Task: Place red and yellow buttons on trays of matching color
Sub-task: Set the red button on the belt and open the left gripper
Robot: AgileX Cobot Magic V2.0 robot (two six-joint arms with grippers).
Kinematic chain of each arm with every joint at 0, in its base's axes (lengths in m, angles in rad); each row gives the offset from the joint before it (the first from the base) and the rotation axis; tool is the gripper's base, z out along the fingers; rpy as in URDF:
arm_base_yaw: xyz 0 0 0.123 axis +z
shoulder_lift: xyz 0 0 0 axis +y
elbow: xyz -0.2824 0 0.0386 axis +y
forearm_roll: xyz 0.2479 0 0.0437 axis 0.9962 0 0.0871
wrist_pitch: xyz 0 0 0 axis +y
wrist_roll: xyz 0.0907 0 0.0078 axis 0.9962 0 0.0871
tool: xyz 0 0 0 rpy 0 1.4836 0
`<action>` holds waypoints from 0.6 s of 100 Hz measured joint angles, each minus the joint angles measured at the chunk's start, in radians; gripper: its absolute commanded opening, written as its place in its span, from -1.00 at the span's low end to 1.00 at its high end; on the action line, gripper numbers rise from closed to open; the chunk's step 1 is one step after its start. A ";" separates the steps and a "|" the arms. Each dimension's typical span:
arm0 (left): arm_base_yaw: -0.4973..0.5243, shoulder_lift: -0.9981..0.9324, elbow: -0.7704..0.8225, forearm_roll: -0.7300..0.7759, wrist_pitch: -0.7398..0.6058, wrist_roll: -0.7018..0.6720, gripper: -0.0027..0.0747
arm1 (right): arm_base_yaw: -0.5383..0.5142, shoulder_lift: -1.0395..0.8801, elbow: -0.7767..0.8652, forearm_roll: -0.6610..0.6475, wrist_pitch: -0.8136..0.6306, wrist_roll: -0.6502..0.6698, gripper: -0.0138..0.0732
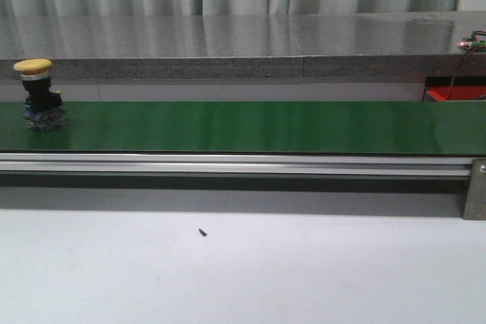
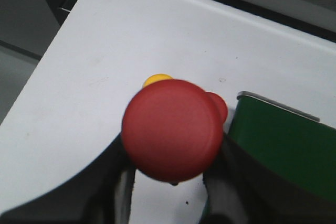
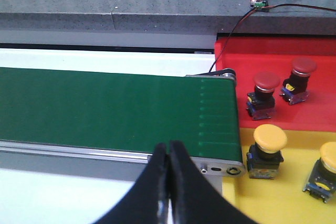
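Yellow button [image 1: 36, 95] stands upright at the belt's [image 1: 250, 127] left end. Likely rigid, light plastic, top-heavy under its smooth domed cap; grip the dark, flat-sided body below the cap. Left gripper [image 2: 168, 182]: jaws clamp a red button [image 2: 172, 128] over the white desk [image 2: 157, 35]. Right gripper [image 3: 169, 171]: jaws closed, empty, above the belt's right end beside the red tray [image 3: 315, 45] and yellow tray [image 3: 273, 198].
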 measured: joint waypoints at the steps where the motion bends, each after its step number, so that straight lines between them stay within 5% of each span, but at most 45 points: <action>1: -0.003 -0.005 0.003 0.000 0.000 0.000 -0.49 | 0.000 0.000 0.000 0.000 0.000 0.000 -0.97; 60: -0.232 -0.045 0.199 0.026 -0.067 0.000 -0.49 | 0.000 0.000 0.000 0.000 0.000 0.000 -0.97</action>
